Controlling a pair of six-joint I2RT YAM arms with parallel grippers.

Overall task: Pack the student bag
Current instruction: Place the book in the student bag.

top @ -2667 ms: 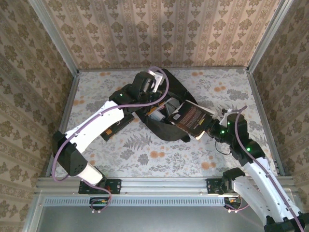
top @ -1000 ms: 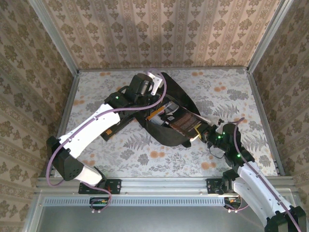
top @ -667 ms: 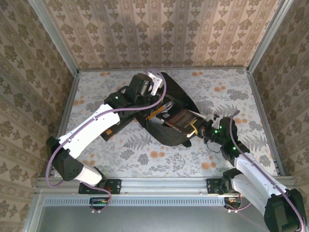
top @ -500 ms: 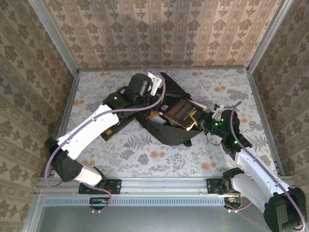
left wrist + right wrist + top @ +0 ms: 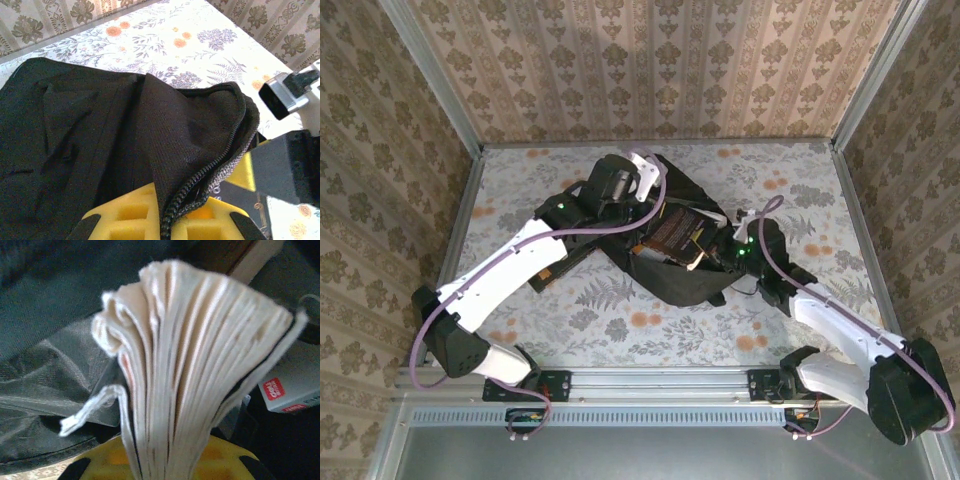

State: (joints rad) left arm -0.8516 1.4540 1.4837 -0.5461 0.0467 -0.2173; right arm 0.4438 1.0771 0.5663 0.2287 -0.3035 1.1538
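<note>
Two arms meet at the bag (image 5: 682,286), which lies mid-frame in the top view. There the left gripper (image 5: 170,222) pinches its zipper edge, holding the mouth up. Stretched low from the right, the right gripper (image 5: 161,464) clamps a book (image 5: 672,232) by its pages. The opening lies around the book, whose length points inward.

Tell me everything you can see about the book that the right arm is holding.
The book is thick, with a dark brown cover and cream pages that fan apart in the right wrist view. The right gripper is shut on one edge of it, yellow pads on either side. It lies tilted, partly inside the open mouth of the black student bag.
</note>
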